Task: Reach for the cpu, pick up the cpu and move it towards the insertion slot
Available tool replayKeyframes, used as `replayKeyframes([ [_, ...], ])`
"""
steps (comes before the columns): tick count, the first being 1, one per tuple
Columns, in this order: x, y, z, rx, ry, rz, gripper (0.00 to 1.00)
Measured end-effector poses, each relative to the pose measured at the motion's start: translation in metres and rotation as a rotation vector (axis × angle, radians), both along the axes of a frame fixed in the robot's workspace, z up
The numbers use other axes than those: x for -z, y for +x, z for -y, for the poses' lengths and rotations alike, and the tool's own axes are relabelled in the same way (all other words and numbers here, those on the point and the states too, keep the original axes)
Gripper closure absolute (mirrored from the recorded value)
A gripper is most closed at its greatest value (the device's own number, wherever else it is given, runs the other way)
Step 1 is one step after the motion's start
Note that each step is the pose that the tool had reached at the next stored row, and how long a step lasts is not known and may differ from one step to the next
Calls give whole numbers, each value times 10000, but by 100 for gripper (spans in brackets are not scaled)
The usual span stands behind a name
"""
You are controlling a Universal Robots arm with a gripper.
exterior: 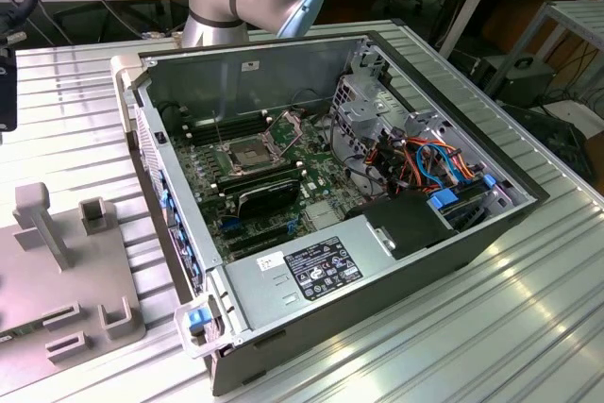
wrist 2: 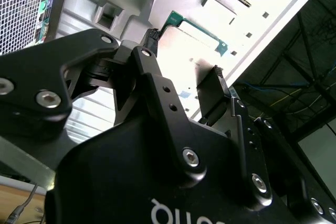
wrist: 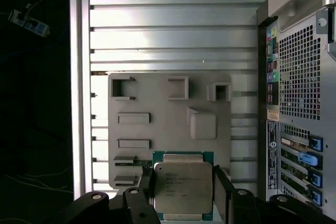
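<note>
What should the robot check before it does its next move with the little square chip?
1. Gripper at the chip: ok. In the first wrist view the gripper is right at the cpu.
2. Chip firmly held: ok.
3. Chip lifted off the grey holder plate: cannot tell.
4. Chip facing up: ok, its silver face shows.
5. Slot ready: ok. In the exterior view the insertion slot has its metal frame flipped up and the dark middle is uncovered.
6. Way in: ok, the computer case is open on top.
</note>
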State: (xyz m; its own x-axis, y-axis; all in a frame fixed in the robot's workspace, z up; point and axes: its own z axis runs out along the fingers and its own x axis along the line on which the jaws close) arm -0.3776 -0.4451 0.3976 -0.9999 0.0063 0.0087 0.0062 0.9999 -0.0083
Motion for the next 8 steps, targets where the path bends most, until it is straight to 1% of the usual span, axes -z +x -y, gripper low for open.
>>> replayKeyframes([
  [8,0,86,0,0,0,0,45],
])
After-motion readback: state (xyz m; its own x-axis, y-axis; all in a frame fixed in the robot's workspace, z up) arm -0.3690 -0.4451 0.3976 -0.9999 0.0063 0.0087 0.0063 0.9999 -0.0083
